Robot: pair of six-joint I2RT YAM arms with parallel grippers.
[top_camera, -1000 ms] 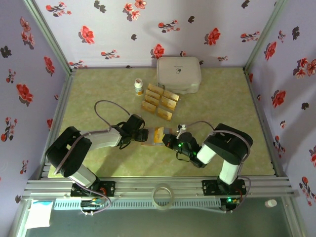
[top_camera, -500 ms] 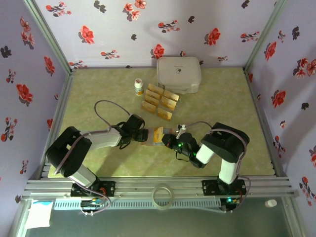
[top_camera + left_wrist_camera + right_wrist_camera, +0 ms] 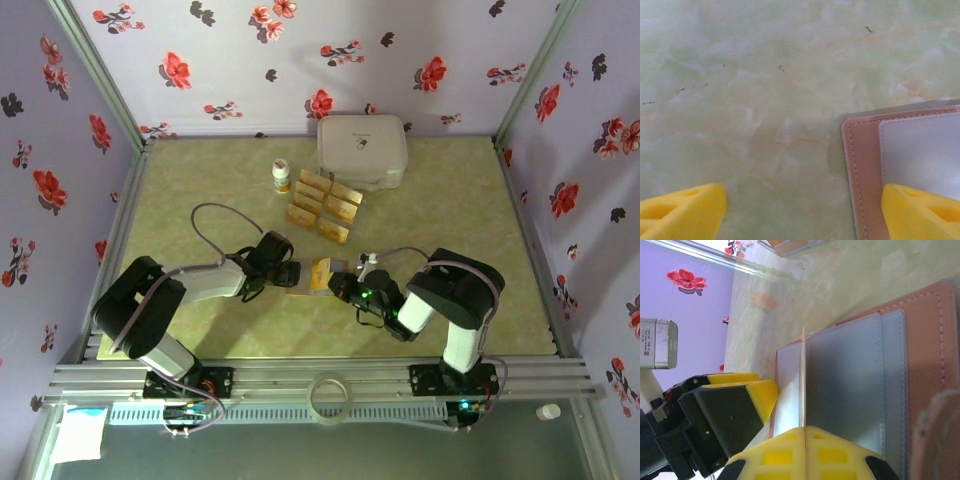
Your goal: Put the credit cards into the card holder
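Right wrist showed your right gripper (image 3: 805, 440) clamped on a card (image 3: 803, 380) above the holder (image 3: 930, 340) (left gripper (image 3: 800, 212) gaped, bracing it); insertion needed pocket (image 3: 845, 385) alignment.

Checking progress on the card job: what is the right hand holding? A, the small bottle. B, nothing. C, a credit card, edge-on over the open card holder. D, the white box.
C: the right hand is shut on a thin credit card standing edge-on above the grey pockets of the open card holder.
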